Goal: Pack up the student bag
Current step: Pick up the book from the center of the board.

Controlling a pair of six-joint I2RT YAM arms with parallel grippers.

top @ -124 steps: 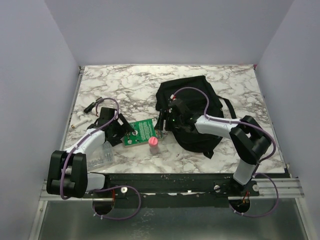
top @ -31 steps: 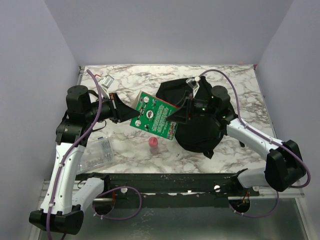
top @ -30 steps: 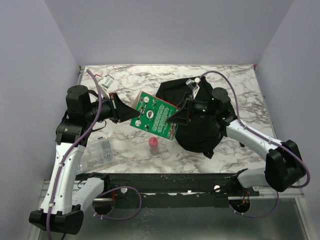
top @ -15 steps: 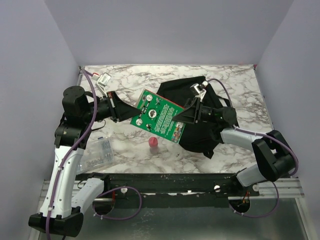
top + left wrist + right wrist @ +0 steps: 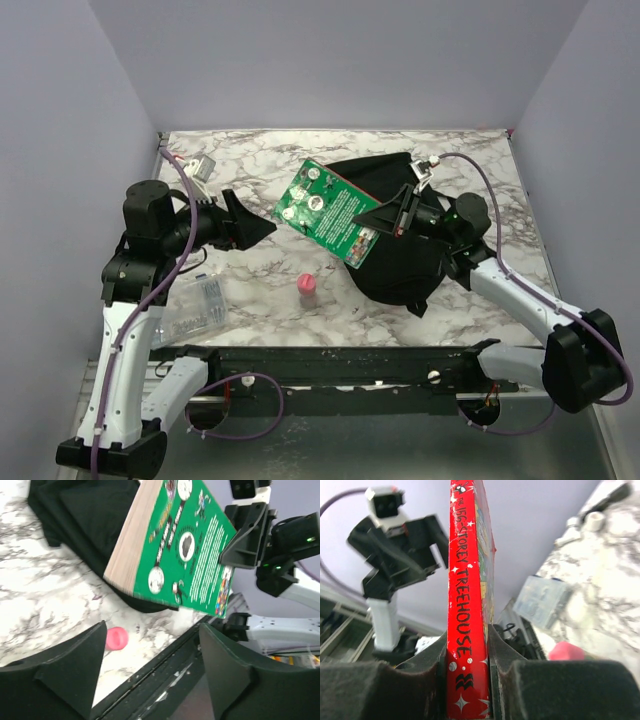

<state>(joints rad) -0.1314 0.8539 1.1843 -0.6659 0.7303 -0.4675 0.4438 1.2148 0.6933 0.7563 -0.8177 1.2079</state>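
A green paperback book (image 5: 332, 212) with a red spine (image 5: 466, 605) hangs in the air over the left edge of the black student bag (image 5: 400, 255). My right gripper (image 5: 388, 220) is shut on the book's spine end, its pads pressed on both covers (image 5: 466, 680). My left gripper (image 5: 262, 229) stands open to the left of the book, apart from it, with nothing between its fingers (image 5: 150, 670). In the left wrist view the book (image 5: 180, 545) floats above the bag (image 5: 95, 515).
A small pink-capped bottle (image 5: 307, 290) stands on the marble table (image 5: 250, 160) in front of the book. A clear plastic packet (image 5: 200, 305) lies near the left front edge. The black front rail (image 5: 330, 360) borders the table.
The left gripper let go of the book and drew back left. The right gripper closed on the book and carried it up and right, toward the bag.
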